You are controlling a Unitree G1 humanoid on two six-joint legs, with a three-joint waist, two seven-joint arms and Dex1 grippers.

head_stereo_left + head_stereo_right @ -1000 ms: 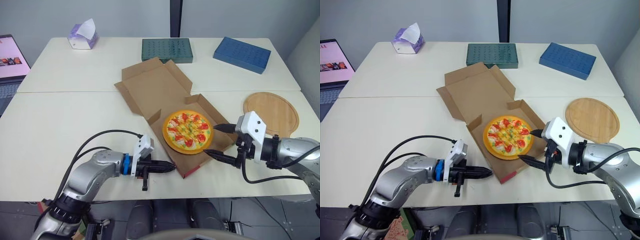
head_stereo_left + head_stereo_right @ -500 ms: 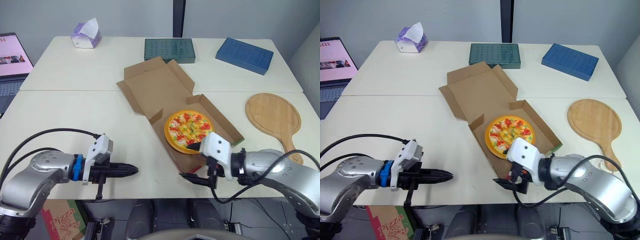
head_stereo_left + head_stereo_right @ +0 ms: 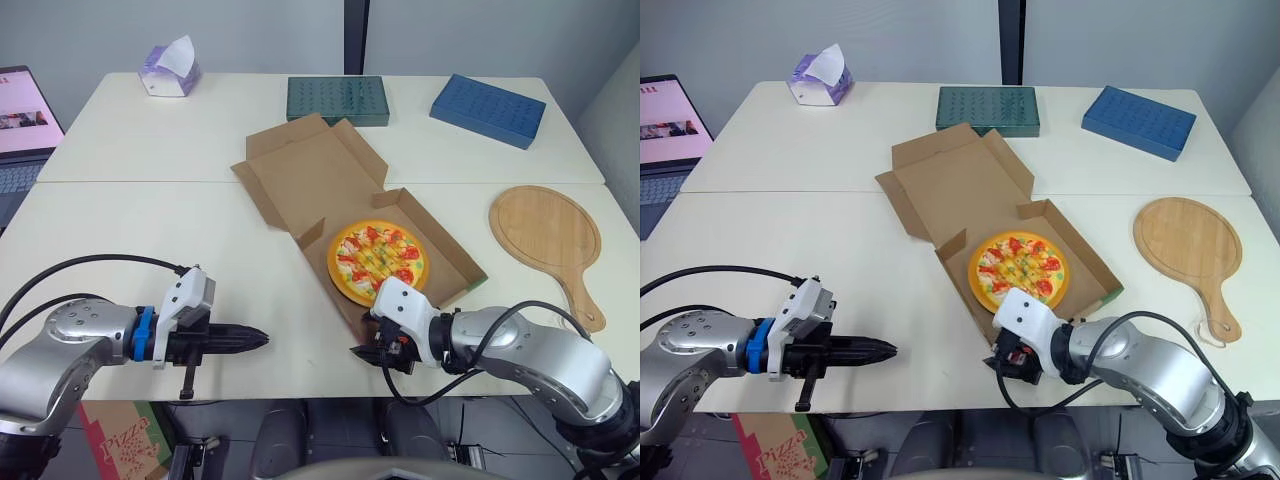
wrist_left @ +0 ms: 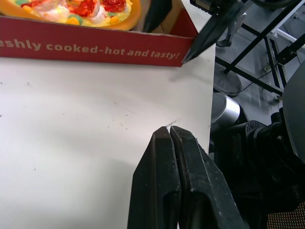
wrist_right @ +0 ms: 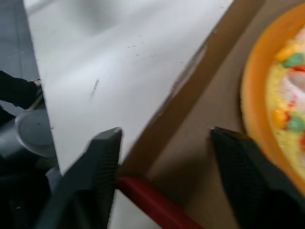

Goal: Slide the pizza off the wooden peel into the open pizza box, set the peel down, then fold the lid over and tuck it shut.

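Observation:
The pizza lies in the open cardboard pizza box, whose lid lies flat toward the table's far side. On the table to the right rests the round wooden peel, with nothing on it. My right gripper is open at the box's near corner; in the right wrist view its fingers straddle the red front wall. My left gripper is shut and holds nothing, low over the bare table well left of the box, pointing to the right.
A tissue box, a green box and a blue box stand along the far edge. A laptop sits at the far left. The table's front edge runs just beside both grippers.
My left gripper has drawn back to the left, away from the box. My right gripper has swung from the box's right side to its near corner and closed in on it.

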